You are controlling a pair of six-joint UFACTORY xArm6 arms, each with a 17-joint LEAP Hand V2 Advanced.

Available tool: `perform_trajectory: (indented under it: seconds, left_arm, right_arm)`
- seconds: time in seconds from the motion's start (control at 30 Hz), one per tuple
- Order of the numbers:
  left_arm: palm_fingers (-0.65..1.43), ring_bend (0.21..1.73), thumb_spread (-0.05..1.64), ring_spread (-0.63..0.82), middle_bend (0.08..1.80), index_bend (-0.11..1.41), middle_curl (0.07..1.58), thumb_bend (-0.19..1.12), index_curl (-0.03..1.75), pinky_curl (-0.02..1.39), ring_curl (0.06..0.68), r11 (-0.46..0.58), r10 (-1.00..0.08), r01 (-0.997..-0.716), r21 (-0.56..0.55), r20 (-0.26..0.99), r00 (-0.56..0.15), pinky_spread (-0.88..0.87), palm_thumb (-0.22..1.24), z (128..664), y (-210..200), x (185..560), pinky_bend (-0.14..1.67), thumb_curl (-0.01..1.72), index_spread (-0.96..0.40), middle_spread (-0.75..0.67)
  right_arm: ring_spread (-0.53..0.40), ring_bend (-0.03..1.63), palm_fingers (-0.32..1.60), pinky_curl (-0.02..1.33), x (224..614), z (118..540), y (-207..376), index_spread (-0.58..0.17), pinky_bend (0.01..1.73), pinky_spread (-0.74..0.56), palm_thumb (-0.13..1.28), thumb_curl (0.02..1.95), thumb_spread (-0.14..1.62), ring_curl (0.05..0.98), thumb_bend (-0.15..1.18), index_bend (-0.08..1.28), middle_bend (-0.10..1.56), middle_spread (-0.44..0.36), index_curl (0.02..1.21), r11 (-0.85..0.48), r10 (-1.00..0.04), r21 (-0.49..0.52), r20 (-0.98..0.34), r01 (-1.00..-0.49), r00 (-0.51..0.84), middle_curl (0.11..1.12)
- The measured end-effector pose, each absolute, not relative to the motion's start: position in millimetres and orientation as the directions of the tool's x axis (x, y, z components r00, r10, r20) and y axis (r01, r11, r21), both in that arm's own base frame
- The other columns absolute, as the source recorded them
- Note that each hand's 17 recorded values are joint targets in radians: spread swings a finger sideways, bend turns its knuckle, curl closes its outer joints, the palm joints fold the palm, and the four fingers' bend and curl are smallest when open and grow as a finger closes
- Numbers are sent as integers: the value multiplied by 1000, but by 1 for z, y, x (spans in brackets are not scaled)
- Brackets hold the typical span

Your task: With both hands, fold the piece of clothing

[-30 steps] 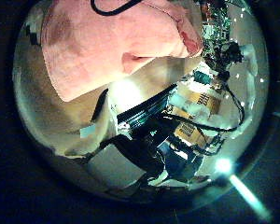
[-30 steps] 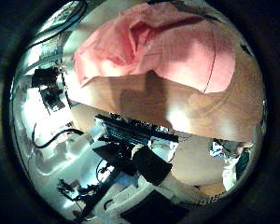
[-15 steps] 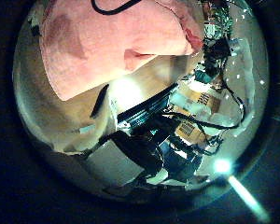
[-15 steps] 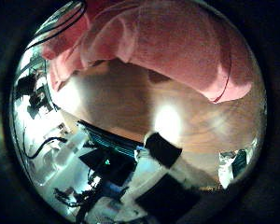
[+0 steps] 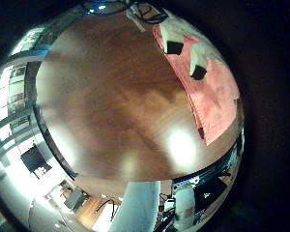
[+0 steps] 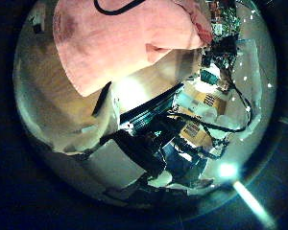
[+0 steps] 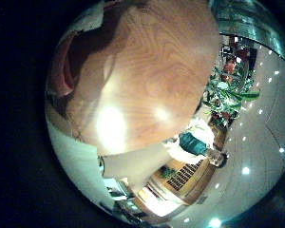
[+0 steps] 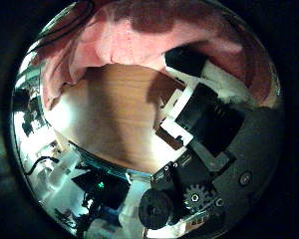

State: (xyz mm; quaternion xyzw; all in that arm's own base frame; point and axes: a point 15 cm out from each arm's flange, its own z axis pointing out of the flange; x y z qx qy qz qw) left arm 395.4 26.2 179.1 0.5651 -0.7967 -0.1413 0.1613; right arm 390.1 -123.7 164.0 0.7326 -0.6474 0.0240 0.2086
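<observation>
The piece of clothing [image 6: 120,43] lies on the wooden worktop [image 5: 116,97], and you see only one garment. In the left thumb side view it fills the part nearest the palm, while the left little finger side view shows mostly bare worktop with the cloth along one edge. There the left hand [image 5: 179,43] rests on the cloth. The right hand [image 8: 204,119] reaches onto the cloth too. For both hands you cannot tell if the fingers grip it.
</observation>
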Motion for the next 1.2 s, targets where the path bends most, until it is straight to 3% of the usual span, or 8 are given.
perform_trajectory:
  seconds: [0.2,0.43,0.6,0.8,1.2]
  left_arm:
    - [224,742,1145,55,189,184,400,-20,458,544,288,327,-944,-842,428,109,-311,95,494,168,22,384,318,356,-62,113]
    - [230,740,1152,47,188,183,392,-20,446,536,284,350,-936,-829,437,123,-331,94,497,155,1,379,323,356,-62,112]
    - [234,739,1155,45,191,182,391,-19,440,531,281,353,-934,-832,428,119,-335,93,494,163,-4,379,322,356,-62,113]
    - [245,744,1156,45,192,184,389,-19,436,525,281,339,-940,-850,404,101,-327,92,494,187,9,383,323,357,-62,104]
    - [251,744,1156,33,190,182,383,-19,429,513,274,256,-967,-884,391,112,-231,79,493,205,69,377,325,358,-62,97]
  right_arm:
    - [-321,1091,1154,537,382,165,-153,-487,1064,-443,802,430,1006,541,-20,629,869,-311,559,-25,-943,238,317,-971,102,711]
    - [-295,1180,1110,606,392,176,-175,-465,1154,-380,828,425,1055,601,-19,756,973,-292,694,-6,-947,87,321,-996,33,796]
    - [-282,1211,1108,645,406,197,-170,-439,1193,-343,822,407,1110,628,-15,826,1023,-266,771,-39,-945,-66,328,-997,15,835]
    - [-273,1241,1092,676,409,239,-160,-408,1205,-317,924,443,1155,651,8,863,1068,-237,834,-71,-936,-187,352,-980,0,861]
    - [-258,1256,1103,696,439,344,-27,-378,1201,-309,925,473,1166,660,-14,863,1097,-199,889,-360,-892,-343,400,-867,212,869]
